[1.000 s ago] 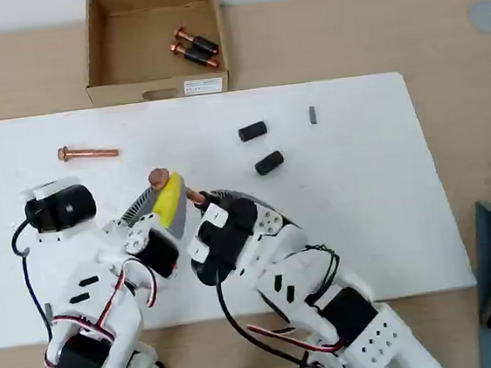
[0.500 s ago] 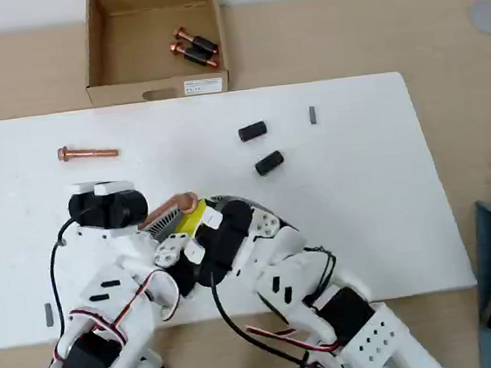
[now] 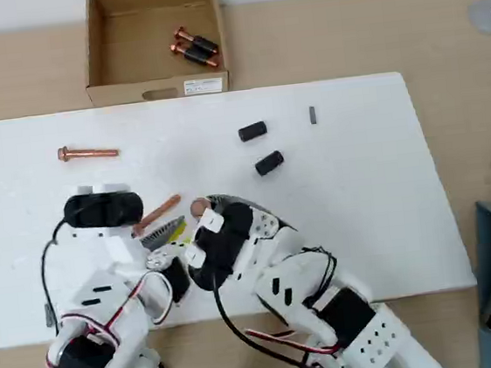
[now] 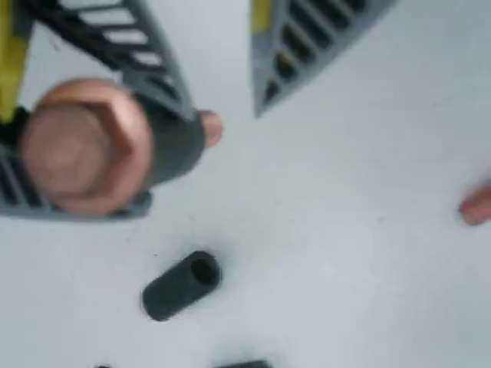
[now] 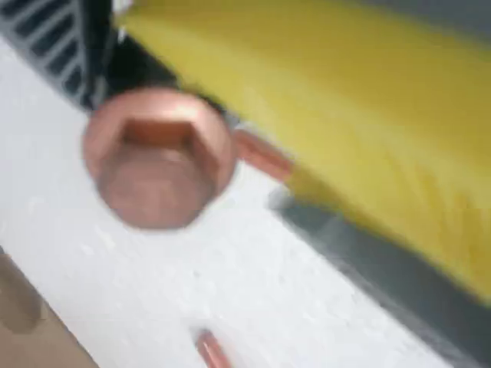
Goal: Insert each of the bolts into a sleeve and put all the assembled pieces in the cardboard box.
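Over the last second your left arm has swung in toward the right arm. The bolt [image 3: 157, 213] that stood head-up at its tip is now at the right hand, and another bolt lies slanted, with 1 end by the left wrist and the other pointing at the right hand [image 3: 198, 220]. It sits just beside the left hand [image 3: 170, 234], along the far side of its fingers [image 4: 307, 54] rather than between them. In the left wrist view those fingers are spread wide with bare bench [image 3: 362, 207] in the gap, so that hand is open. A hex head [image 4: 84, 146] sits close against 1 finger there, with a dark piece [image 4: 175, 144] right behind it; you cannot tell for sure what that piece is.

The 1st bolt's head [image 3: 200, 208] shows at the tip of the right hand, just apart from the slanted bolt's nearer end. In the right wrist view it faces the camera, blurred, and you cannot tell whether the right hand is clamped on it.

1 loose bolt [image 3: 88, 152] lies on the left arm's side, well apart from both hands. 2 sleeves [image 3: 252, 131] [image 3: 268, 162] lie beyond the right hand, near each other but not touching. The box [image 3: 158, 88] at the bench's far edge holds 2 assembled pieces [image 3: 195, 42] [image 3: 194, 56] side by side.
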